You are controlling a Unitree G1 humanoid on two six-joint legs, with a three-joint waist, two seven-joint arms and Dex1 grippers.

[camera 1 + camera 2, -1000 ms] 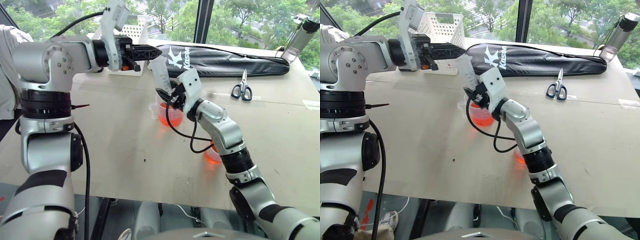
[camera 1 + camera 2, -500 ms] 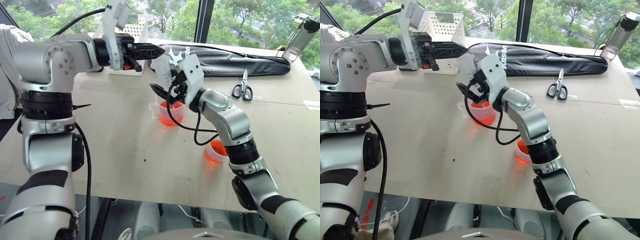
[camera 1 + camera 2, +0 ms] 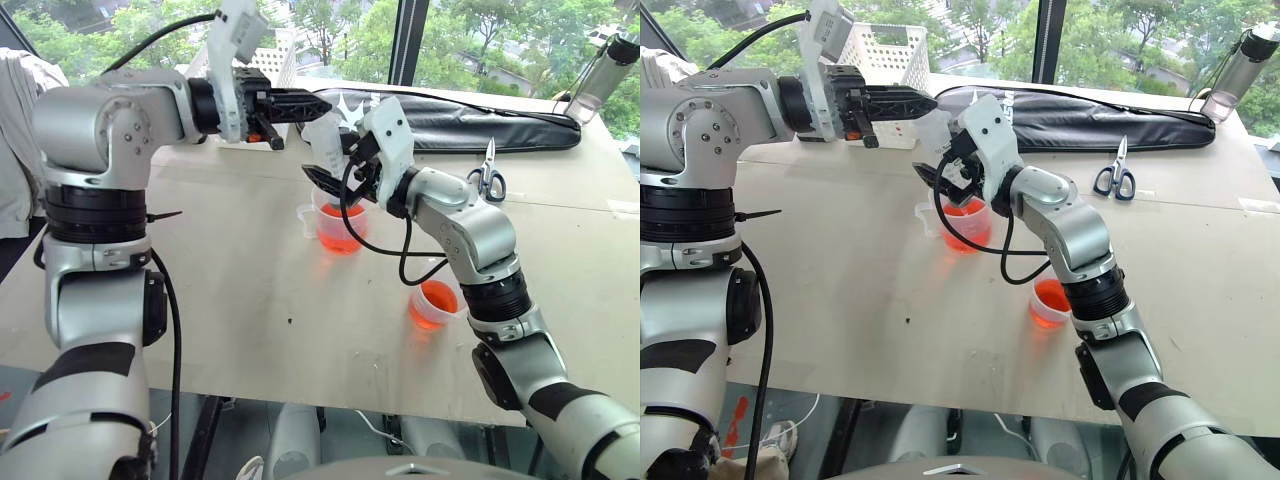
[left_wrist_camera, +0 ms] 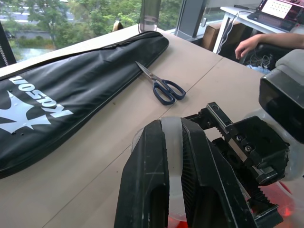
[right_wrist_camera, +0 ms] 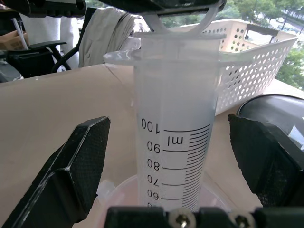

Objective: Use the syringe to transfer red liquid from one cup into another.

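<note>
Syringe [image 5: 173, 142]: hangs upright over the handled cup [image 3: 338, 228], tip down inside it, plunger top pinched by the left pincer [image 3: 300, 103], which is clamped shut on it.
Right pincer [image 5: 173, 156]: spread wide, one finger on each side of the barrel and apart from it, so holding nothing.
Handling: clear rigid plastic, light, barrel looks empty and smooth enough to slip; the flange under the plunger cap seems the safest stop for a grip.
Where to hold: mid-barrel, across the printed marks, squarely so it cannot twist.
Handled cup: on the table [image 3: 250, 290], part full of red liquid [image 3: 340, 235]; thin-walled, likely easy to tip.
Short cup [image 3: 432, 304]: well apart, nearer the robot, red inside, though how much I cannot quite tell.
Risk: side push on the barrel could topple the cup.
</note>
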